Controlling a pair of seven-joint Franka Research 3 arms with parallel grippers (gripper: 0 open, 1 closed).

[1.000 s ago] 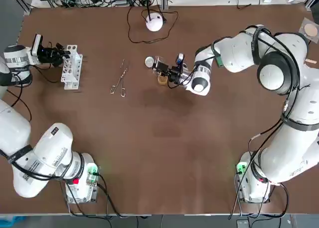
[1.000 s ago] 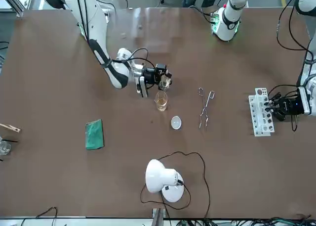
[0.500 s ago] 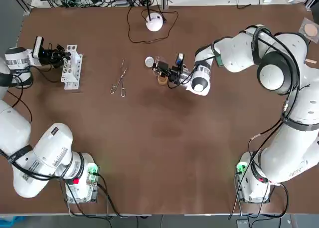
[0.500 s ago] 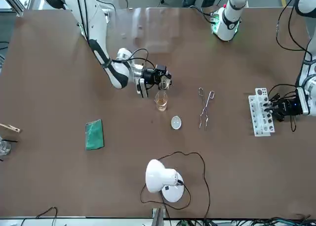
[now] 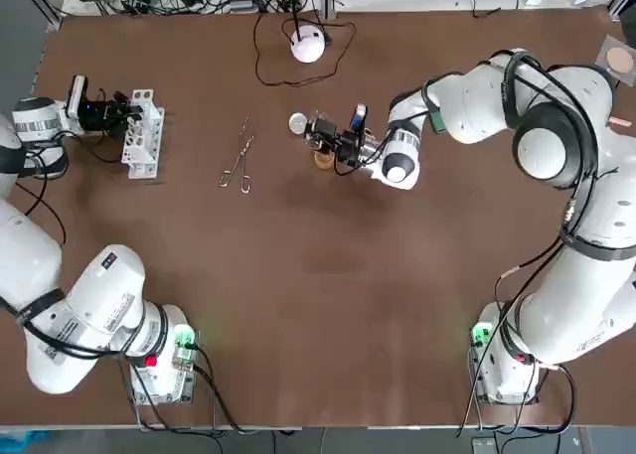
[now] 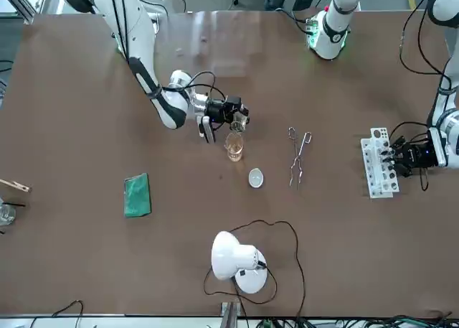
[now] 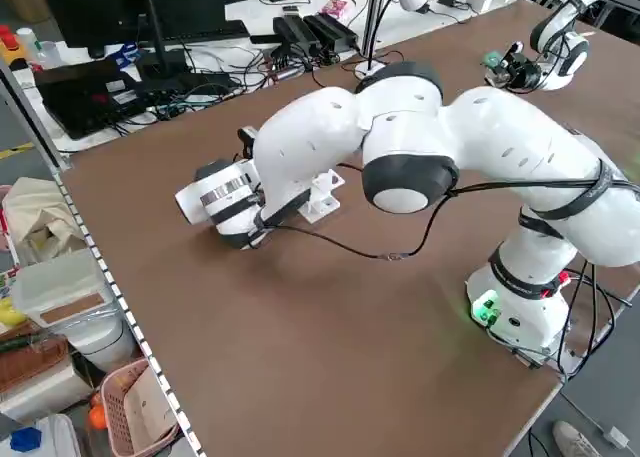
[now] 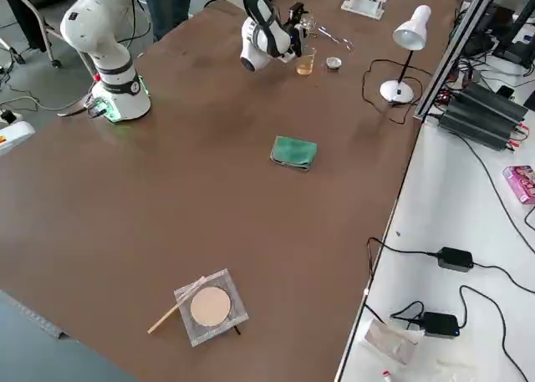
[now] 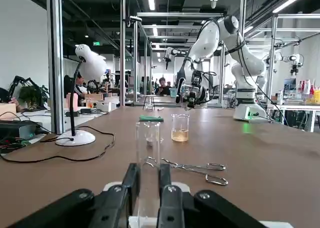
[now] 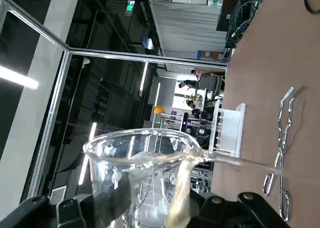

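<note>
Step in hand, by judgement: pouring. The right gripper [image 5: 320, 134], jaws clamped on a tilted glass beaker [image 6: 237, 121], holds it over the receiving beaker [image 6: 234, 147] at mid-table [image 5: 298, 275]. The next move calls for a steady tilt over that rim. The left gripper [image 5: 119, 111], jaws closed on a test tube [image 9: 148, 138], is at the test tube rack [image 5: 142, 136].

Nothing is reading clearly anywhere; a small label [image 5: 107, 262] on the left arm, at about 8 o'clock on the tabletop [image 5: 328, 295], is showing print too fine to make out; a green sign [image 9: 96, 43] is glowing in the room behind, illegible.
</note>
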